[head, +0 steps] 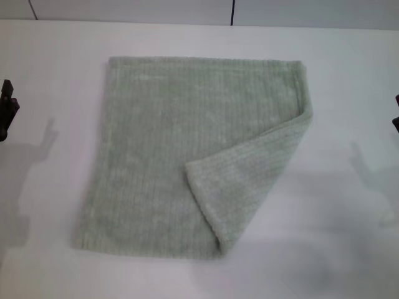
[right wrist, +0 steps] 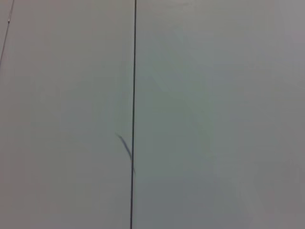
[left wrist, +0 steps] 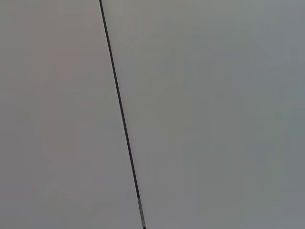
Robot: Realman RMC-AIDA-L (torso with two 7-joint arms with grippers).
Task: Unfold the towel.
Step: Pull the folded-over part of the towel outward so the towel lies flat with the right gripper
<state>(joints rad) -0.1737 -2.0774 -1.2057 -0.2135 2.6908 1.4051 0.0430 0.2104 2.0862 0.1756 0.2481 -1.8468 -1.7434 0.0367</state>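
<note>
The pale sage-green towel (head: pixel 162 162) lies flat in the middle of the white table (head: pixel 56 56) in the head view. Its near right corner is folded over onto the cloth as a triangular flap (head: pixel 249 180) with its tip pointing left. My left gripper (head: pixel 6 109) shows only as a dark piece at the left edge, well clear of the towel. My right gripper (head: pixel 396 115) shows only as a sliver at the right edge, also apart from the towel. Neither wrist view shows the towel or any fingers.
Bare white table surrounds the towel on all sides. A pale wall with dark vertical seams (head: pixel 232 12) stands behind the table's far edge. Both wrist views show only pale panels with a thin dark seam (left wrist: pixel 121 114), (right wrist: pixel 133 114).
</note>
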